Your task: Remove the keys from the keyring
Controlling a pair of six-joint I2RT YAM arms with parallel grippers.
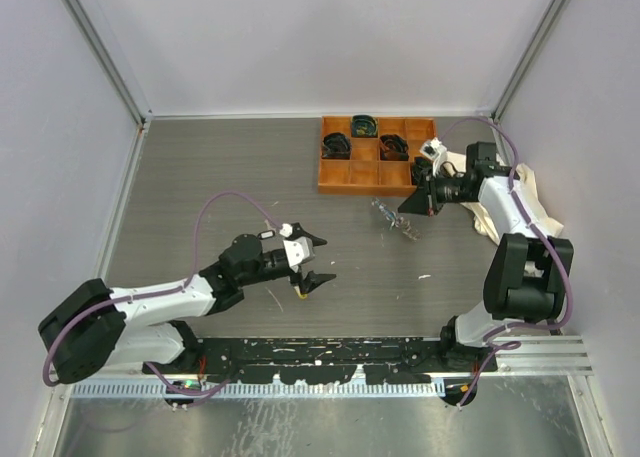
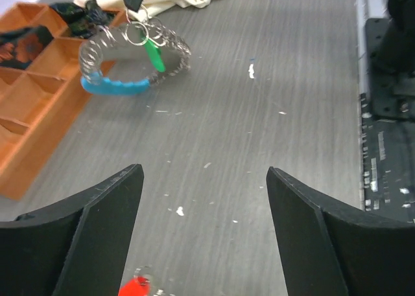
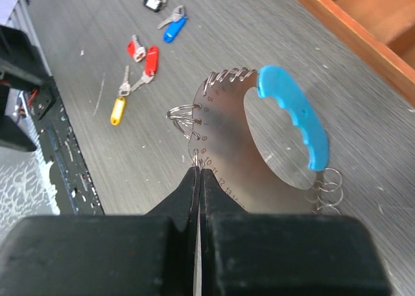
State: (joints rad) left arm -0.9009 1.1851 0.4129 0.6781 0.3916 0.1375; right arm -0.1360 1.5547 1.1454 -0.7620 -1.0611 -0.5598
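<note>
Keyring (image 3: 220, 134), the big silvery loop with the curved light-blue plastic segment: where is it?

— Pinched at its metal edge by the right gripper (image 3: 198, 173), whose jaws are pressed together on it. It hangs just in front of the orange compartment tray (image 1: 360, 189), over the grey table (image 1: 220, 177). I cannot tell whether its lower edge touches the surface.

And the left gripper (image 2: 204, 173)?

— Jaws wide with nothing between them, hovering over the table well apart from the keyring.

How far along is the job?

— Most of the way, I'd judge. Five small silver keys lie loose on the table: a black-tagged key (image 3: 152, 1), a blue-tagged key (image 3: 174, 29), two red-tagged keys (image 3: 150, 59) side by side, and a yellow-tagged key (image 3: 117, 109). One green-tagged key (image 2: 154, 55) hangs on the keyring. It looks like the only one left to take off.

What can't you make out?

— The green-tagged key shows only from the left wrist. From the right wrist it is hidden behind the metal. Several bare wire rings (image 3: 181, 118) also hang on the keyring, and which one carries that key is too small to tell. The loop reads as coil from one side and as a flat numbered plate from the other. A red tag (image 2: 134, 287) is cut off at the bottom of the left wrist view. From above, the loose keys are mere specks.
</note>
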